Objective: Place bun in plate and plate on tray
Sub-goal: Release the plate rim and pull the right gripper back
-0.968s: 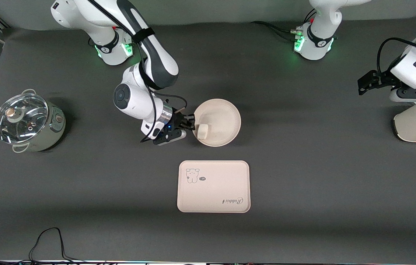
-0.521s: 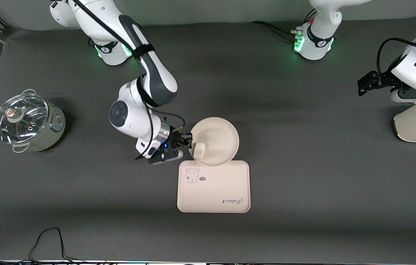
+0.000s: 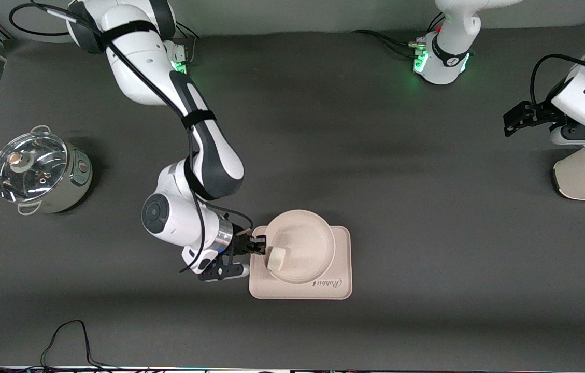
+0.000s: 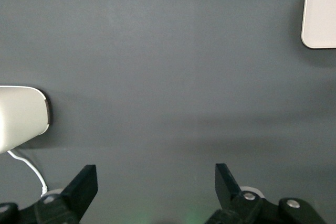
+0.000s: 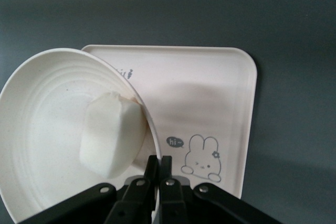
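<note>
Gripping the plate (image 3: 300, 246) rim, right gripper (image 3: 260, 246) now over tray (image 3: 341, 269), bun (image 3: 275, 258) inside, left gripper (image 4: 155, 192) wide.

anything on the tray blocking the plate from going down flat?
Nothing visible. The right gripper pinches the round cream plate's rim, white bun inside, over the cream rectangular tray, whose visible surface is bare. Left gripper waits open.

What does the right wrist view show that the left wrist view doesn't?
Only the right wrist view shows the right hand shut on the rim of the plate, the bun lying in that plate, and the tray's rabbit drawing. Only the left wrist view shows the open left hand over bare table beside a white appliance. Both show the tray, though the left wrist view catches just one corner.
</note>
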Action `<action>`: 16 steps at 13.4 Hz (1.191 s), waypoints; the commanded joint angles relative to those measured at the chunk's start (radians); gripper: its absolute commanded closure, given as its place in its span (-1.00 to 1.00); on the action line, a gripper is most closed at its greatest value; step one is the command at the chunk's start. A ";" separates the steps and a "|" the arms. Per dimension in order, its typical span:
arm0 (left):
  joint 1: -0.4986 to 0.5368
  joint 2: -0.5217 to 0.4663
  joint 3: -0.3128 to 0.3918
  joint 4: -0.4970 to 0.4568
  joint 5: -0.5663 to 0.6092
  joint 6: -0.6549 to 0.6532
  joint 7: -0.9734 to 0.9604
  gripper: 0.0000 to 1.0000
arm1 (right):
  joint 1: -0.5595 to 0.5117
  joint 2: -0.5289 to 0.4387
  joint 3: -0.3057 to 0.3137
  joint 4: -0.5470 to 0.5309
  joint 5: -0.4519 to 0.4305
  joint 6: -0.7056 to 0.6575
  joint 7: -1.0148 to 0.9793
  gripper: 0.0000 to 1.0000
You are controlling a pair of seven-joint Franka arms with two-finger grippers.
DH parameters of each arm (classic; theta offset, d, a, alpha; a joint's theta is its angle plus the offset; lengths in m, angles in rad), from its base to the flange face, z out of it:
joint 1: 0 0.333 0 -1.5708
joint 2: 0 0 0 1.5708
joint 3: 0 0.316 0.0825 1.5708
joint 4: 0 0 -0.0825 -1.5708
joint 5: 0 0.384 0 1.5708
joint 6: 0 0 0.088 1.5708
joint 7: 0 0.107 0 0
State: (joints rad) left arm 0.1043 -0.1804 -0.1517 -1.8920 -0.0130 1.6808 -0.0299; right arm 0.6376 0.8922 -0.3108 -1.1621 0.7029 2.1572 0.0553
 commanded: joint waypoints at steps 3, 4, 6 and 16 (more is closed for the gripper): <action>0.002 -0.001 0.014 -0.004 -0.010 0.011 -0.013 -1.00 | -0.001 0.135 0.015 0.065 -0.013 0.081 0.044 1.00; 0.005 0.001 0.014 -0.004 -0.018 0.013 -0.018 -1.00 | -0.001 0.149 0.015 0.064 -0.011 0.088 0.044 1.00; 0.028 0.001 0.014 -0.004 -0.041 0.011 -0.047 -1.00 | -0.001 0.165 0.016 0.064 -0.011 0.102 0.044 1.00; 0.028 0.013 0.014 0.001 -0.041 0.017 -0.047 -1.00 | 0.001 -0.075 0.015 -0.033 -0.014 -0.026 0.173 -1.00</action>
State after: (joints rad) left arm 0.1257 -0.1685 -0.1339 -1.8920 -0.0426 1.6834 -0.0653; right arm 0.6386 0.9592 -0.2964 -1.1004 0.7030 2.2065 0.1708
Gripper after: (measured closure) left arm 0.000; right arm 0.313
